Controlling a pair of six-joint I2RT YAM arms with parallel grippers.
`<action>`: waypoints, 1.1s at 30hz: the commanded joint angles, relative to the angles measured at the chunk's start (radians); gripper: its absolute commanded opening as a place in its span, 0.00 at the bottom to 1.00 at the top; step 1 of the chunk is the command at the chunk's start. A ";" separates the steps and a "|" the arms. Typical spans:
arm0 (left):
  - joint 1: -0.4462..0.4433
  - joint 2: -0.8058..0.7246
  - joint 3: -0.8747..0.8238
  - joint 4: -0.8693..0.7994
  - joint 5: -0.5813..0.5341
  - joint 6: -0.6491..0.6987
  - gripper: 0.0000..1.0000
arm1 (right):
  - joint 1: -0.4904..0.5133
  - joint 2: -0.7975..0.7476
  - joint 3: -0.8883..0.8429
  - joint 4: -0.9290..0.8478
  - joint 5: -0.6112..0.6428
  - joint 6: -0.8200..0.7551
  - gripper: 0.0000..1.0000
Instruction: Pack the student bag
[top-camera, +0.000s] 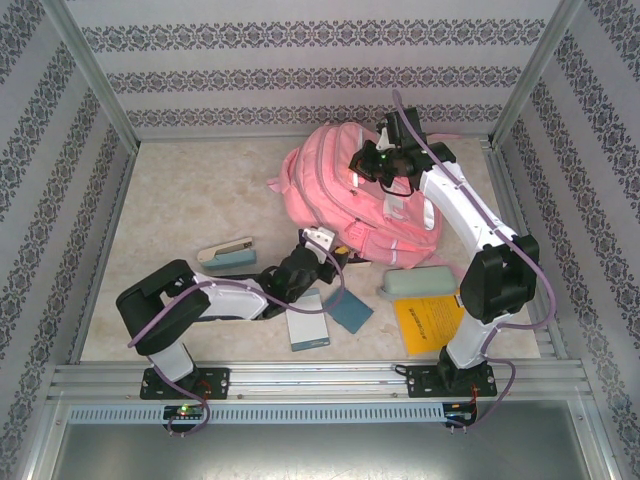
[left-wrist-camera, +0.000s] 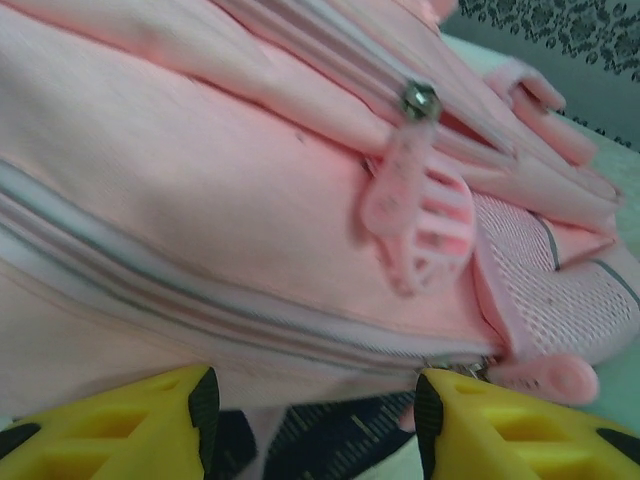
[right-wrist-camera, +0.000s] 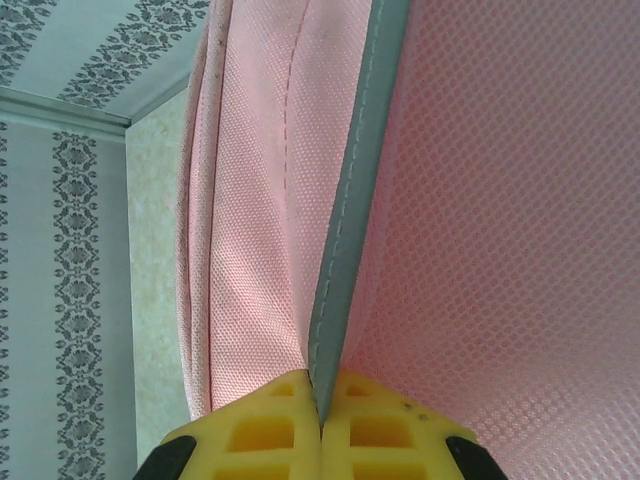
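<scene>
The student bag (top-camera: 345, 195), a large pink backpack, lies at the back middle of the table. My right gripper (top-camera: 363, 166) sits at the bag's upper part. In the right wrist view this gripper (right-wrist-camera: 322, 405) is shut on the bag's grey edge binding (right-wrist-camera: 345, 230), between pink mesh panels (right-wrist-camera: 500, 200). My left gripper (top-camera: 325, 242) is at the bag's near edge. In the left wrist view it (left-wrist-camera: 315, 410) stands open just short of the bag's zippered side (left-wrist-camera: 200, 180). A metal zipper slider (left-wrist-camera: 420, 100) with a pink tab (left-wrist-camera: 415, 225) hangs above. Something dark and patterned shows between the fingers.
In front of the bag lie a white-and-teal case (top-camera: 225, 255), a pale blue notebook (top-camera: 307, 322), a dark teal booklet (top-camera: 350, 308), a grey-green case (top-camera: 418, 283) and an orange book (top-camera: 430, 322). Patterned walls and metal posts enclose the table (top-camera: 180, 200).
</scene>
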 joint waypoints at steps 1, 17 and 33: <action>-0.040 0.010 -0.005 -0.002 -0.075 -0.010 0.55 | 0.008 -0.060 0.041 0.062 0.016 0.071 0.00; -0.072 0.089 0.116 -0.119 -0.123 0.013 0.63 | -0.025 -0.063 0.074 0.097 -0.016 0.194 0.00; -0.036 0.190 0.263 -0.186 -0.217 0.063 0.32 | -0.032 -0.061 0.070 0.114 -0.056 0.216 0.00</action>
